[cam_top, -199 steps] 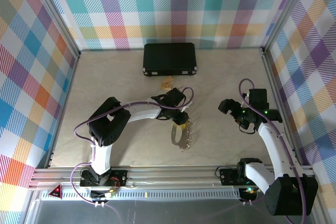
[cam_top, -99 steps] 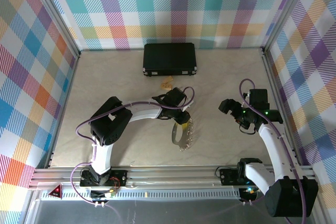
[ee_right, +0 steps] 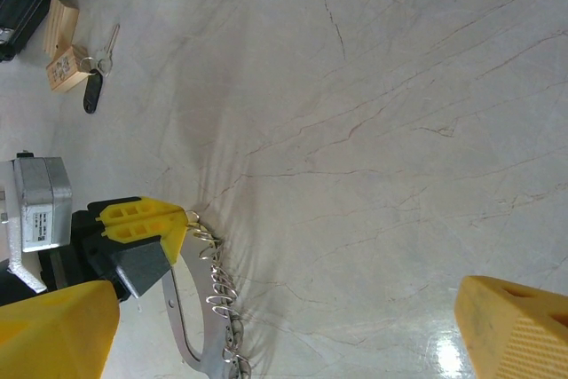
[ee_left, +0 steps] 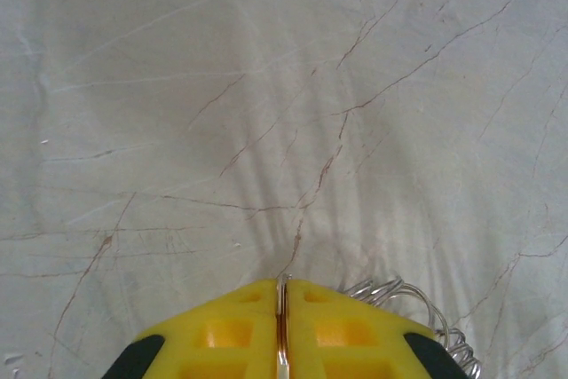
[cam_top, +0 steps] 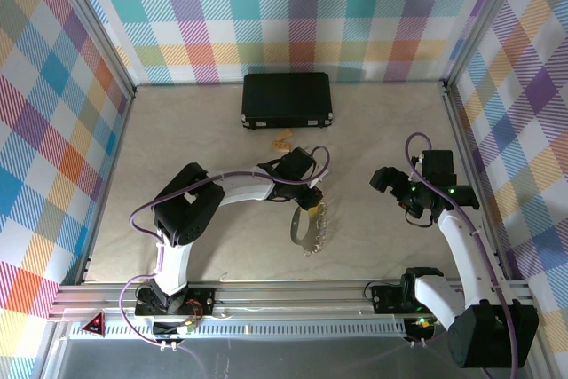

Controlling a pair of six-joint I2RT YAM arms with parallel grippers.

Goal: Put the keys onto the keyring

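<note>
The silver keyring (cam_top: 306, 230) is held up on edge with wire loops along its right edge. My left gripper (cam_top: 307, 205) is shut on its upper end. In the left wrist view the yellow fingers (ee_left: 222, 330) pinch a thin metal strip of the keyring (ee_left: 282, 308), with wire loops (ee_left: 404, 295) beside them. The right wrist view shows the keyring (ee_right: 182, 321) and, far off, the small black key (ee_right: 91, 93) lying on the table. My right gripper (cam_top: 396, 194) hovers open to the right of the keyring, nothing between its fingertips (ee_right: 53, 330).
A black rectangular case (cam_top: 287, 99) stands at the back of the table. A tan wooden piece (ee_right: 64, 68) and a thin silver key (ee_right: 108, 42) lie next to the black key. Plaid walls enclose the table on three sides.
The left gripper's jaws have closed tighter on the keyring's upper end. The arms have barely moved.
</note>
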